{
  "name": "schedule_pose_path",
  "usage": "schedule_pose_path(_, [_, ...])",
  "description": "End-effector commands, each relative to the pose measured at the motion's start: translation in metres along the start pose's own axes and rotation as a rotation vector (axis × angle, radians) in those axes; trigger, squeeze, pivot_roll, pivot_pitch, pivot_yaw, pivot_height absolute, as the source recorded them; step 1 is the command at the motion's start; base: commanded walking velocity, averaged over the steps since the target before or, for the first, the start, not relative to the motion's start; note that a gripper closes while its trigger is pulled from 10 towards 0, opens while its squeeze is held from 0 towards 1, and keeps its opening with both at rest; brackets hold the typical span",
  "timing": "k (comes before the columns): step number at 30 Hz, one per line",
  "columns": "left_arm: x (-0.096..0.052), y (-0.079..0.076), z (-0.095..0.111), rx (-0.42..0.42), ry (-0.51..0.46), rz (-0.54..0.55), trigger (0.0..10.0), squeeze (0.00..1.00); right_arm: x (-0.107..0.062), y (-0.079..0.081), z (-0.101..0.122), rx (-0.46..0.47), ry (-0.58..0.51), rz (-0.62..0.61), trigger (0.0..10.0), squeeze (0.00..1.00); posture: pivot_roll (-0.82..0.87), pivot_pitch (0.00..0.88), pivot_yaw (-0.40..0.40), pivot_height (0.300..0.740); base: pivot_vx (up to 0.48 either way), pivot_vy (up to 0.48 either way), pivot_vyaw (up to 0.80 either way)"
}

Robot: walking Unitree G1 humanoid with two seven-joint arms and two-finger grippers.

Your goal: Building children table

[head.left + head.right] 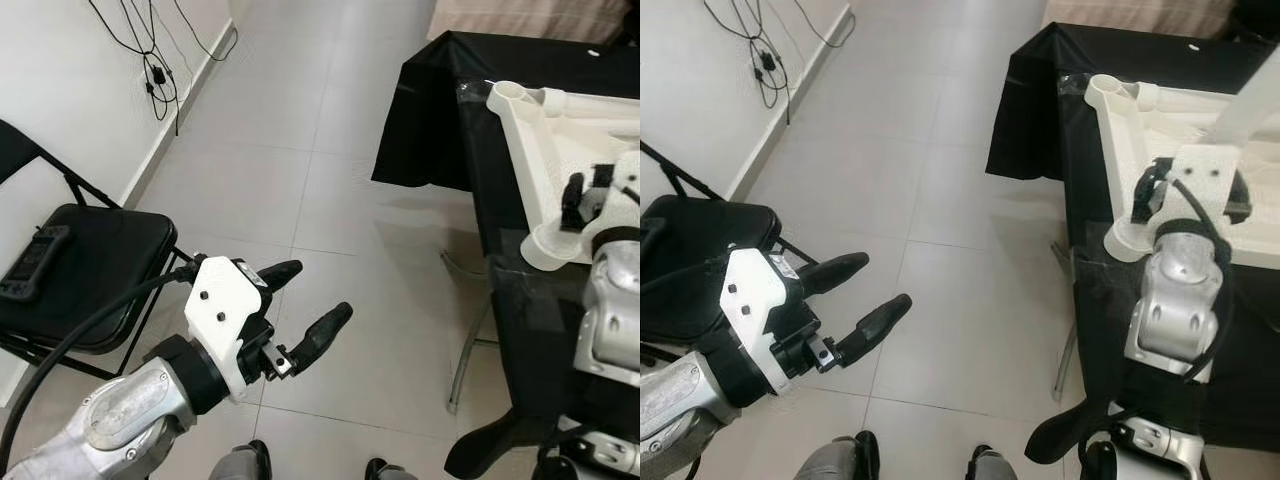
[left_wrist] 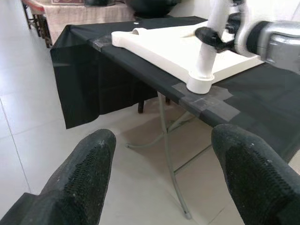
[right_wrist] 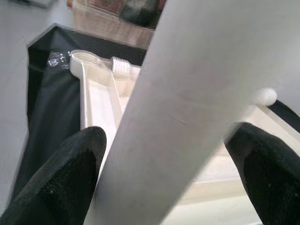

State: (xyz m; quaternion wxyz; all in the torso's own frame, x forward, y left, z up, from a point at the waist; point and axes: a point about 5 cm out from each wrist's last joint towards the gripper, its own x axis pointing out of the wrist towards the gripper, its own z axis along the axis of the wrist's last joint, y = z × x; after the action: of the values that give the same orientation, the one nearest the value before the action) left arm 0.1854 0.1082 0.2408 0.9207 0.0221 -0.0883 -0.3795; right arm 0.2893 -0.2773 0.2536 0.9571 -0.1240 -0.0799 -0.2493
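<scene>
Left end effector (image 1: pixel 300 305) hangs nearest the lens over the tiled floor (image 1: pixel 330 180), fingers spread apart, gripping nothing; right end effector (image 1: pixel 1190 195) is open around a white table leg (image 1: pixel 1245 105); the leg stands in a corner socket of the upturned white tabletop (image 1: pixel 545 125), apparently seated; the tabletop lies on the black-draped bench (image 1: pixel 440 100); a black folding chair (image 1: pixel 70 270) stands by the wall, well apart.
</scene>
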Motion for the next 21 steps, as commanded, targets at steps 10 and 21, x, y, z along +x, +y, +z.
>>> schedule_pose_path(10, [0.003,0.019,-0.027,0.014,0.061,0.095,10.0,0.00,-0.072,0.047,-0.033,0.093,0.097,0.284,10.0,0.01,0.03,0.180,-0.006,0.740,0.000,0.000,0.00])
schedule_pose_path(21, [-0.018,0.045,-0.093,0.061,0.280,0.436,10.0,0.00,-0.132,0.085,-0.079,0.021,0.232,0.620,10.0,0.00,0.04,0.130,-0.004,0.740,0.000,0.000,0.00])
